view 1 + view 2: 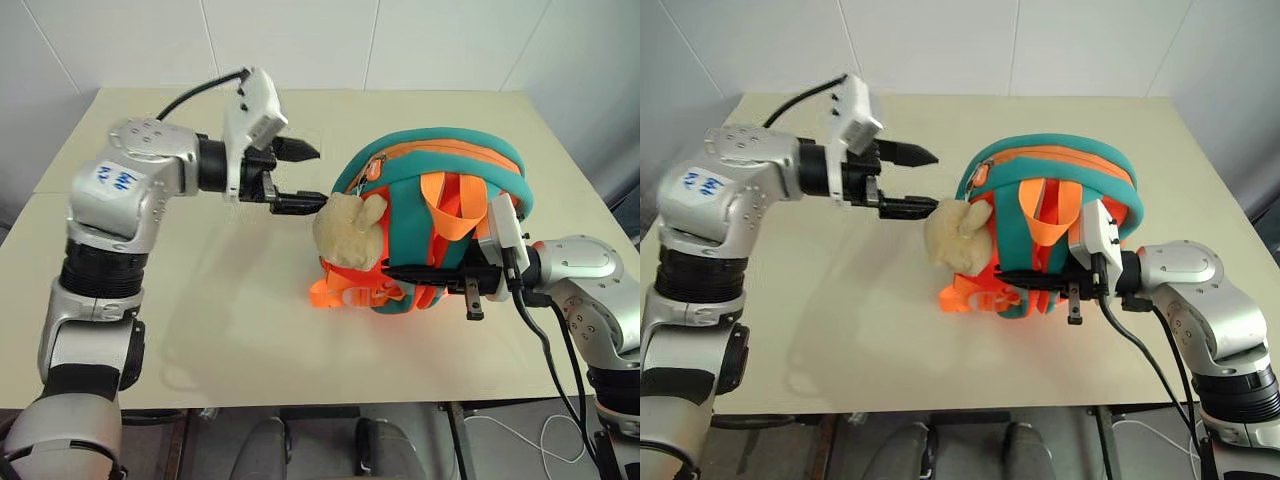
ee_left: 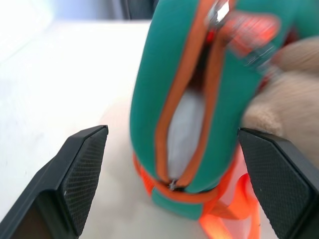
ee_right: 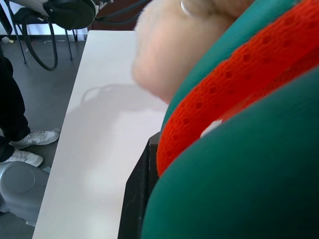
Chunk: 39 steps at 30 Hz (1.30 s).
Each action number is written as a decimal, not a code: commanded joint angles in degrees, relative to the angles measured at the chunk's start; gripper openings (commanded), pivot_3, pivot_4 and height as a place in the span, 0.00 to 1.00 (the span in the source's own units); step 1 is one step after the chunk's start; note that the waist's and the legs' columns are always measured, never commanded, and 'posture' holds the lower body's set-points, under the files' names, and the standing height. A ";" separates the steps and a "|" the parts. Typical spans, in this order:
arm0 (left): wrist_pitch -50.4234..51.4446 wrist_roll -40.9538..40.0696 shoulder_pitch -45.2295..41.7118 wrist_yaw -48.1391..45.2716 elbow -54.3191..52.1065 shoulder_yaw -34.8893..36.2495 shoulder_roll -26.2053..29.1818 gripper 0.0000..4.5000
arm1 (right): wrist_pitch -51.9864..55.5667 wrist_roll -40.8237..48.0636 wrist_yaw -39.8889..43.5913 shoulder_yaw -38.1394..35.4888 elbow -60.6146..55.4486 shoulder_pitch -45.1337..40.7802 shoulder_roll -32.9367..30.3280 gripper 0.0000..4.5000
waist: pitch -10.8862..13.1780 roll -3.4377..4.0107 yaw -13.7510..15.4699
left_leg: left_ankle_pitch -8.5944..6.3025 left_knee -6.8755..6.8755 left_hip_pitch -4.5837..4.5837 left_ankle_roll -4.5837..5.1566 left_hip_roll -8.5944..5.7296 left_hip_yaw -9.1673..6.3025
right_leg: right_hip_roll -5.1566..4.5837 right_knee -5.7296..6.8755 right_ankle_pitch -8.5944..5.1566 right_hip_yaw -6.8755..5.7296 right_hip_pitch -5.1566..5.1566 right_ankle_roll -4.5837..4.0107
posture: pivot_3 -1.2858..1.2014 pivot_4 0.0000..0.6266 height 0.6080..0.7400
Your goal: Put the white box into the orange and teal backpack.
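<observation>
On the pale desk in front of me stands the orange and teal backpack, upright on its base, with its straps side facing me and its zipper running over the curved top. A beige plush toy hangs off the zipper on the side toward my left arm, and orange webbing loops dangle down the middle between the teal straps.

My left end effector hangs above the desk just beside the backpack, pointing across toward it, its two black fingers spread wide with nothing between them. The lower finger sits right at the plush toy, close enough that I cannot tell whether it touches. In my left wrist view the fingers frame the backpack's narrow end, where the zipper stands partly open between its orange edges. Through that gap shows a pale flat surface inside; this seems to be the white box, already in the backpack, though little of it shows.

My right end effector reaches in from the other side, low against the front of the backpack, fingers closed together on the straps there. In my right wrist view one black finger lies pressed under the teal fabric and an orange mesh strap, with the plush toy just beyond.

A person's legs and white shoes show on the floor beyond the desk edge.
</observation>
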 commanded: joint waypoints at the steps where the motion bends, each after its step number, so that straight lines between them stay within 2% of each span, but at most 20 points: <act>1: 5.34 -7.96 1.54 -3.56 -4.48 7.07 4.64 0.99 | -0.72 0.57 0.04 -0.98 -1.27 -0.11 -0.18 0.00 | 0.00 0.00 -0.36 | 0.00 -0.02 0.02 0.00 0.01 0.00 | 0.00 0.01 0.00 0.00 0.00 0.00 | 0.52 0.24 1.00; 4: 8.85 -12.71 4.51 -3.75 -8.55 9.58 7.06 0.99 | -0.54 0.56 0.02 -1.15 -1.31 0.06 -0.34 0.00 | 0.00 0.00 -0.52 | 0.00 -0.02 0.04 -0.01 0.01 0.00 | 0.00 0.03 0.00 0.00 0.02 0.00 | 0.52 0.24 1.00; 9: 12.38 -17.31 7.56 1.22 -14.47 9.85 5.12 0.99 | -0.60 0.45 0.02 -1.11 -0.88 -0.09 -0.20 0.00 | 0.00 0.00 0.21 | 0.00 0.09 0.04 0.00 0.01 -0.05 | 0.00 0.08 0.00 0.01 0.07 0.00 | 0.52 0.24 1.00; 12: 14.78 -13.43 7.26 11.31 -15.39 4.04 -0.73 0.99 | -0.87 0.22 -0.07 -0.73 -0.46 -0.32 0.28 0.00 | -0.01 0.02 0.43 | 0.00 0.11 0.10 0.00 -0.01 -0.07 | 0.00 0.10 0.01 0.00 0.13 -0.01 | 0.52 0.24 1.00; 15: 16.99 -14.10 6.07 16.32 -15.55 2.92 -5.18 0.99 | -0.99 0.17 -0.11 -0.70 -0.32 -0.41 0.50 0.00 | 0.00 0.01 0.33 | 0.00 0.12 0.09 0.01 -0.02 -0.09 | -0.01 0.10 0.03 0.00 0.14 0.00 | 0.52 0.24 1.00; 18: 18.04 -14.35 5.89 18.56 -15.76 1.65 -7.07 0.85 | -1.09 0.18 -0.33 -0.84 -0.44 -0.34 0.76 0.00 | -0.01 0.02 -0.22 | 0.00 0.05 0.07 0.01 -0.01 -0.02 | 0.00 0.09 0.03 0.06 0.04 0.00 | 0.52 0.24 1.00; 20: 18.63 -14.47 6.19 19.33 -15.68 0.87 -7.45 0.71 | -1.09 0.28 -0.60 -0.97 -0.69 -0.20 0.86 0.00 | -0.01 0.02 -0.26 | 0.02 -0.05 0.10 -0.02 -0.01 -0.01 | 0.00 0.05 0.03 0.06 0.03 -0.01 | 0.52 0.24 1.00; 24: 19.52 -15.16 6.57 18.46 -15.91 0.03 -6.01 0.46 | -1.01 0.38 -1.20 -1.20 -1.20 0.13 1.08 0.00 | -0.01 0.01 0.02 | 0.02 -0.05 0.07 -0.02 -0.03 0.01 | -0.01 -0.01 0.03 0.06 0.04 0.00 | 0.52 0.24 1.00; 30: 22.70 -19.80 3.69 15.41 -13.88 4.27 -2.22 0.17 | -0.96 1.08 -2.17 -2.11 -2.27 1.40 1.32 0.00 | -0.01 0.01 0.08 | 0.02 -0.04 0.08 -0.02 -0.02 -0.01 | -0.01 0.01 0.03 0.05 0.04 0.00 | 0.52 0.24 1.00; 33: 22.37 -20.63 2.59 13.67 -11.48 5.74 0.35 0.10 | -1.21 1.64 -2.16 -2.73 -2.57 2.42 1.31 0.00 | -0.01 0.02 0.01 | 0.02 -0.07 0.09 -0.02 -0.02 0.01 | -0.01 -0.01 0.03 0.06 0.03 0.00 | 0.52 0.24 1.00; 39: 18.14 -17.76 -0.45 12.37 -0.91 7.94 3.69 0.09 | -1.60 3.27 -2.13 -3.67 -3.50 4.63 2.08 0.00 | -0.01 0.01 0.15 | 0.02 -0.07 0.09 -0.02 -0.03 0.02 | 0.00 -0.02 0.03 0.05 0.03 0.00 | 0.52 0.24 1.00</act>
